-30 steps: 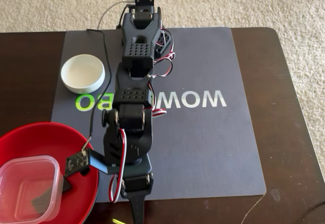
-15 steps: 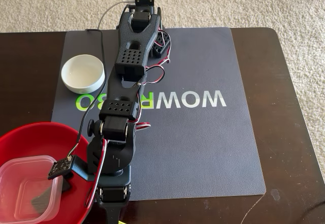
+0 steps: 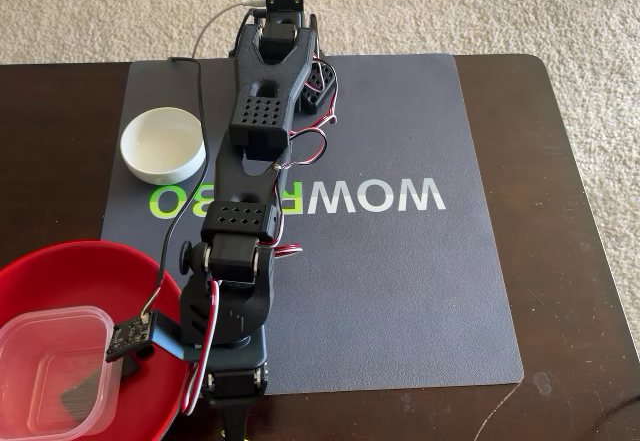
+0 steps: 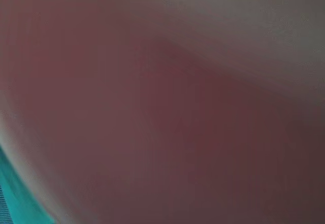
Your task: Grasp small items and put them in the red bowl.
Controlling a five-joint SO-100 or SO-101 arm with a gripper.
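Observation:
The red bowl (image 3: 60,271) sits at the lower left of the fixed view, cut by the frame edge. Inside it lies a clear square plastic tub (image 3: 30,346), and a small black block (image 3: 78,393) rests partly under that tub. A small white bowl (image 3: 163,144) stands on the mat, up and left of the arm. My arm reaches down the picture and my gripper (image 3: 237,426) hangs at the bottom edge, just right of the red bowl's rim, with its fingertips cut off. The wrist view is a close reddish blur showing no fingers.
A grey mat (image 3: 420,291) with white and green lettering covers the dark wooden table (image 3: 570,261). Carpet lies beyond the table's far and right edges. A black cable (image 3: 205,91) runs from the arm's base past the white bowl.
The arm has swung slightly left, bringing the gripper a little closer to the red bowl's rim. The bowls and the tub stay put.

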